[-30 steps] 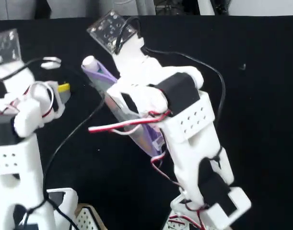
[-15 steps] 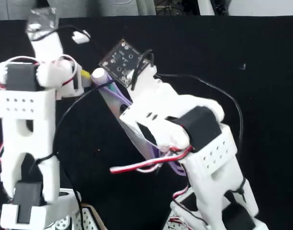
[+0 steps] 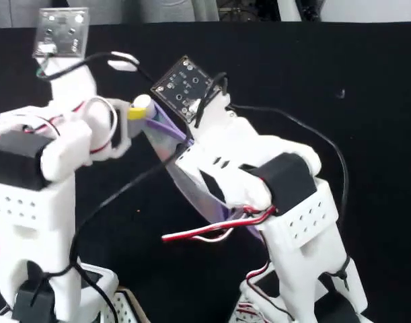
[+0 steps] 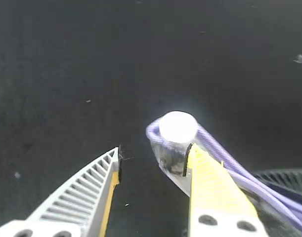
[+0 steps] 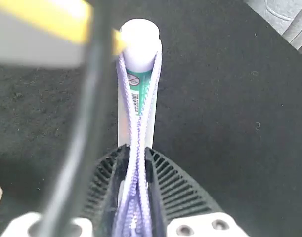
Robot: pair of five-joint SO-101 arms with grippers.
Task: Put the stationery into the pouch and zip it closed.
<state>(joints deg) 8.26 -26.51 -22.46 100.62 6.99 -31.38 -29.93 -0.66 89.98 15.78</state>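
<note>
A clear pouch (image 3: 188, 188) with purple zip edges is held off the black table, pointing to the far left. My right gripper (image 5: 134, 153) is shut on it, the purple edges (image 5: 137, 108) running between its fingers. A white-capped stick (image 5: 139, 33) with a green label fills the pouch's far end, its cap (image 3: 142, 103) sticking out. My left gripper (image 4: 153, 153) is open at that end. Its yellow finger (image 4: 202, 177) lies against the pouch just below the cap (image 4: 178, 126); the other finger (image 4: 104, 180) stands apart over bare cloth.
Black cloth (image 3: 366, 101) covers the table, with free room at the right and far side. The left arm's black cable (image 5: 86, 123) crosses close before the right wrist camera. Red and white wires (image 3: 205, 232) hang under the right arm. The arm bases stand at the near edge.
The left arm has swung in from the left edge to the pouch's capped end, its gripper now against it. The right arm has shifted back and lower, still holding the pouch.
</note>
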